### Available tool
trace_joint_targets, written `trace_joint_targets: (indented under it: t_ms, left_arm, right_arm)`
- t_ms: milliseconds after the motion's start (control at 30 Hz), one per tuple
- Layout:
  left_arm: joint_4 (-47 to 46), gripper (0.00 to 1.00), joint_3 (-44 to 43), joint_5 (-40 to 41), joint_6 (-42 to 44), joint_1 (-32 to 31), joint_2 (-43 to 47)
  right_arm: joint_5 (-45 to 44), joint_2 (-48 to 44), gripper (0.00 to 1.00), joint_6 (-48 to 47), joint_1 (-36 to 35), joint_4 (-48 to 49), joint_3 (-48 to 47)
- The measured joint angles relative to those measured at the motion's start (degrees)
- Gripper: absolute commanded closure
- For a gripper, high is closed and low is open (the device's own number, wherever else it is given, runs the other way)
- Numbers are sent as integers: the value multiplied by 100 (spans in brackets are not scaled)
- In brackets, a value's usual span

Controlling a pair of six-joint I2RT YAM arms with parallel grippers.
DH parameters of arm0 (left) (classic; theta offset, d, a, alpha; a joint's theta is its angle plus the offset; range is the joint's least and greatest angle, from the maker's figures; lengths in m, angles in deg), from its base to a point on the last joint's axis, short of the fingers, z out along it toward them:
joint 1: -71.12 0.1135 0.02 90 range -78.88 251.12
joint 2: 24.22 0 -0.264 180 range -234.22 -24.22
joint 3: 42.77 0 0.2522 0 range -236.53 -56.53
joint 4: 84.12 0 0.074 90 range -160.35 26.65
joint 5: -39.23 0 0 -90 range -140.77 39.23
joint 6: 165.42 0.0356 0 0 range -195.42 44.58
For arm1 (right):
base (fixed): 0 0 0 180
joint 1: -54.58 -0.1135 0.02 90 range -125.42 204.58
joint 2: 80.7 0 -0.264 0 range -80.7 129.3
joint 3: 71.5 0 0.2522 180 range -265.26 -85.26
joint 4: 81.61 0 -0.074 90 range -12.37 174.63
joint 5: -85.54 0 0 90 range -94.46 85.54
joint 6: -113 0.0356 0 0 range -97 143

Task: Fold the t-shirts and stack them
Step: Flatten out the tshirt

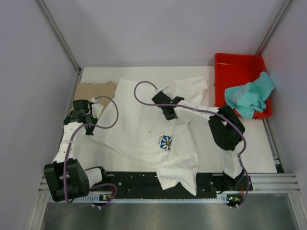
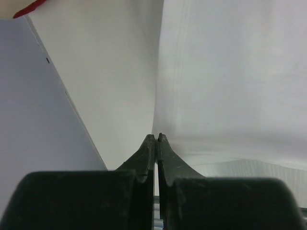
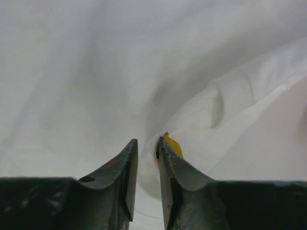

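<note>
While the white shirt (image 1: 144, 139) sprawls on the tabletop (image 1: 268, 148), a sleeve over the near rail (image 1: 211, 181), I see from above the left arm (image 1: 72, 132) folded back to its hem and the right arm (image 1: 225, 124) bent toward the collar. Left wrist view: left jaws shut; whether they pinch cloth I can't tell. Right wrist view: right jaws nip a fold by a yellow tag (image 3: 171, 143); I judge that thin bite could slip under a pull.

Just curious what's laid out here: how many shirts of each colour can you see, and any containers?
white daisy-print cloth t-shirt: 1
plain tan cloth t-shirt: 1
teal cloth t-shirt: 1
red plastic bin: 1
Total: 4
</note>
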Motion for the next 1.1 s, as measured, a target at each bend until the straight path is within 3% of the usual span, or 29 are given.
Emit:
trace_joint_targets:
  t_ms: [200,400,500,600,667,733,800,1100]
  left_arm:
    - [48,100,-4,20,2,0,0]
    - [144,100,-52,22,0,0,0]
    - [151,100,-68,22,0,0,0]
    - [160,100,-68,15,0,0,0]
    - [160,100,-68,0,-2,0,0]
    - [162,100,-70,-7,-11,0,0]
    - [164,100,-70,-15,-22,0,0]
    - [210,100,-170,-50,-44,0,0]
  right_arm:
    - [352,1296,61,-662,-911,-546,-1255]
    - [960,994,56,-1320,-1808,-577,-1401]
    - [1346,28,56,-1187,-1812,-398,-551]
    - [1574,-1438,54,-723,-1331,-385,553]
    - [1554,-2428,50,-278,-885,-365,1237]
    - [1502,-3320,37,284,-468,-428,1943]
    - [1445,-3836,36,778,-308,-702,2476]
    - [2017,-3974,36,2435,-393,-1620,4085]
